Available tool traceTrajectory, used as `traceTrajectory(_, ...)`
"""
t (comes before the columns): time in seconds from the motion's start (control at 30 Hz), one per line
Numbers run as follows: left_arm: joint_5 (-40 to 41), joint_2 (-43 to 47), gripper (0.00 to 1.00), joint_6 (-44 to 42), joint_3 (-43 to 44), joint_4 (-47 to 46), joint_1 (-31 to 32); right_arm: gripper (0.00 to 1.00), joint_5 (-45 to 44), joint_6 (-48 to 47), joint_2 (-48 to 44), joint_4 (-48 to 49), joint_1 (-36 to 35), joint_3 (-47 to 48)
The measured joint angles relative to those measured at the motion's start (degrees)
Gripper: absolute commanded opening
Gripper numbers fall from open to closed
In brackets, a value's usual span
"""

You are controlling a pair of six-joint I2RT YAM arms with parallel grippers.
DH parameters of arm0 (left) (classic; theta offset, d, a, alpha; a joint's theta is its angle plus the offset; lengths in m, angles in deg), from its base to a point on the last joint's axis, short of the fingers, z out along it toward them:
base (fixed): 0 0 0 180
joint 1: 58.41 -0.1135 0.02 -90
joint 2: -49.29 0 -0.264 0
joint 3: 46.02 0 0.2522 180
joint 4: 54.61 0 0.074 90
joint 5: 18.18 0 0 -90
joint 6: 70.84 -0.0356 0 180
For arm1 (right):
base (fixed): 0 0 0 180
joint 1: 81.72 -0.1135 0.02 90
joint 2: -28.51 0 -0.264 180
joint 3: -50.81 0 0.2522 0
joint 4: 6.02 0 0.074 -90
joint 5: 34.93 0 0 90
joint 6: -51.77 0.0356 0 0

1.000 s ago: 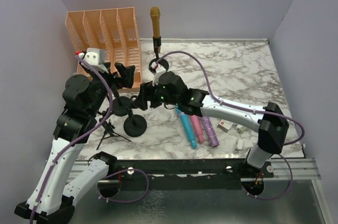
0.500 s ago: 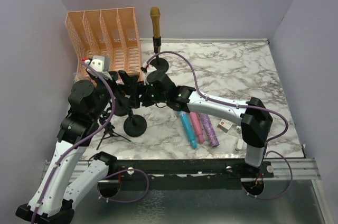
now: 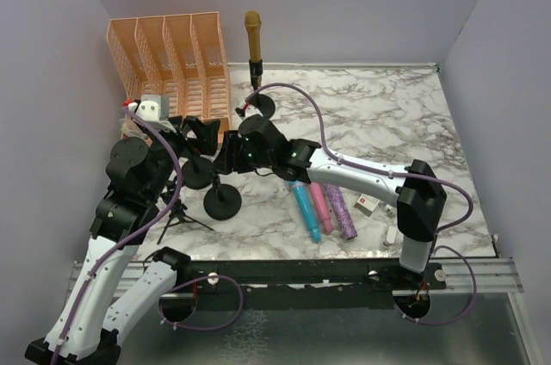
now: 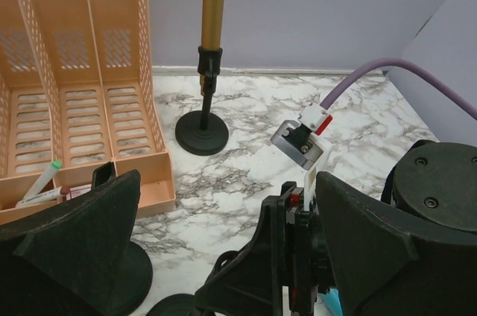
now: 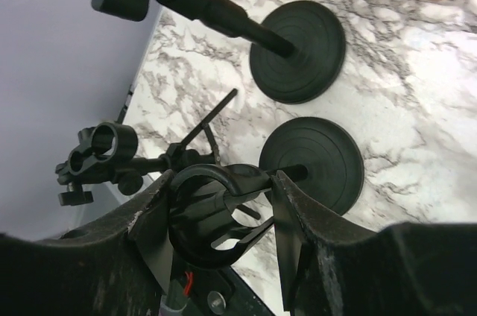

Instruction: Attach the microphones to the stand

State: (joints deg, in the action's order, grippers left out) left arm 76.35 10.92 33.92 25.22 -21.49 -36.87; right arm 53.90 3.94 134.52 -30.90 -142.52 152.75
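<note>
Three microphones lie loose, side by side, near the front middle of the marble tabletop (image 3: 387,115). They are a cyan microphone (image 3: 306,210), a pink microphone (image 3: 320,203) and a glittery purple microphone (image 3: 343,213). Their long axes run roughly parallel from far to near, slanting a little rightward toward the near edge. A fourth, the gold microphone (image 3: 252,34), is upright in a holder at the back, beside an orange file rack (image 3: 168,51).

Left of the loose three is an empty black stand (image 3: 222,202) with a round base. The right gripper (image 5: 220,219) reaches across to it, its jaws partway closed on either side of the stand's C-shaped clip (image 5: 205,173). They already appear to pinch it. The left gripper (image 3: 200,134) hovers just beside, jaws spread fully wide and holding nothing.

The loose microphones lie to the right of both sets of jaws, beneath the right arm's forearm. The right arm therefore looks the nearer one to fetch a microphone, probably gripping across its long axis.
</note>
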Motion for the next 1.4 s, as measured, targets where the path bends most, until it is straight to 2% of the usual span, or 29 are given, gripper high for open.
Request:
traceTrajectory(0.17, -0.1, -0.3, 0.99, 0.5, -0.7, 0.0, 0.0, 0.26, -5.5, -0.2, -2.6, -3.0, 0.0, -1.0)
traceTrajectory(0.5, -1.6, -2.6, 0.99, 2.3, -2.6, -0.6, 0.0, 0.28, -14.0, 0.1, -11.6, -5.2, 1.7, -9.7)
traceTrajectory(0.57, -2.2, -3.5, 0.99, 2.8, -3.2, -0.9, 0.0, 0.36, -15.2, 1.0, -12.7, -4.8, 2.0, -11.3)
traceTrajectory(0.73, -3.5, -4.7, 0.99, 3.7, -4.0, -1.4, 0.0, 0.67, -16.6, 2.9, -14.6, -3.6, 3.1, -14.2)
traceTrajectory(0.83, -4.2, -5.2, 0.99, 4.1, -4.0, -1.8, 0.0, 0.72, -16.5, 3.3, -15.9, -1.9, 3.4, -15.5)
traceTrajectory(1.13, -5.7, -6.0, 0.99, 4.5, -4.7, -3.6, 0.0, 0.72, -15.5, 1.2, -22.0, 0.3, 6.2, -15.6)
traceTrajectory(1.3, -6.9, -6.8, 0.99, 5.0, -5.6, -4.2, 0.0, 0.60, -16.4, -1.9, -25.9, -0.1, 10.6, -16.4)
traceTrajectory(1.4, -7.0, -6.9, 0.99, 5.5, -5.9, -4.3, 0.0, 0.56, -17.0, -3.7, -28.8, -1.6, 13.3, -18.6)
